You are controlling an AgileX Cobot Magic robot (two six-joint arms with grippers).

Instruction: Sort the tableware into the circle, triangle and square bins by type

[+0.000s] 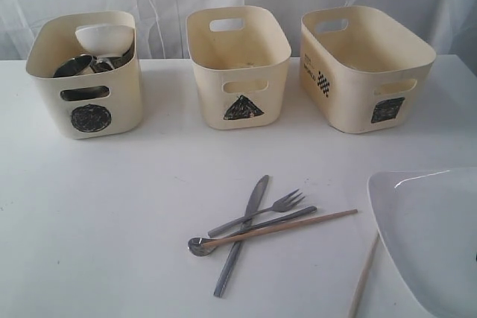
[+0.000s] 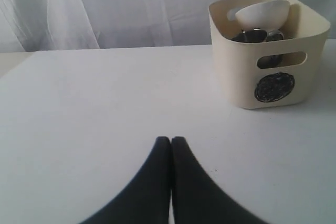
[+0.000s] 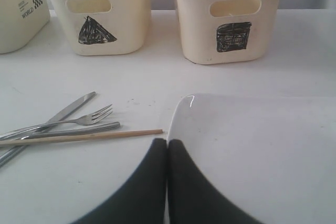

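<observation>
right gripper (image 3: 167, 141) pressed together, empty, at the rim of the large white rounded-square plate (image 3: 252, 150); left gripper (image 2: 170, 140) nearly shut, high over open table. Beside the plate, steel knife (image 1: 256, 193), fork (image 1: 289, 201), spoon (image 1: 199, 246) and wooden chopstick (image 1: 320, 220) lie crossed: lifting one likely drags the rest. Glossy plate may slip, or jam in the cream square-marked bin (image 1: 365, 72).

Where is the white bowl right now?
The white bowl rests in the circle bin, leftmost in the exterior view, above the steel pieces.

We see only part of the white plate (image 1: 428, 236); the picture's edge cuts it. The chopstick (image 1: 364, 277) just beside the plate runs off too. Far from the plate, the wall of the circle bin (image 1: 89, 102) hides most of the steel things (image 1: 73, 65) inside.
</observation>
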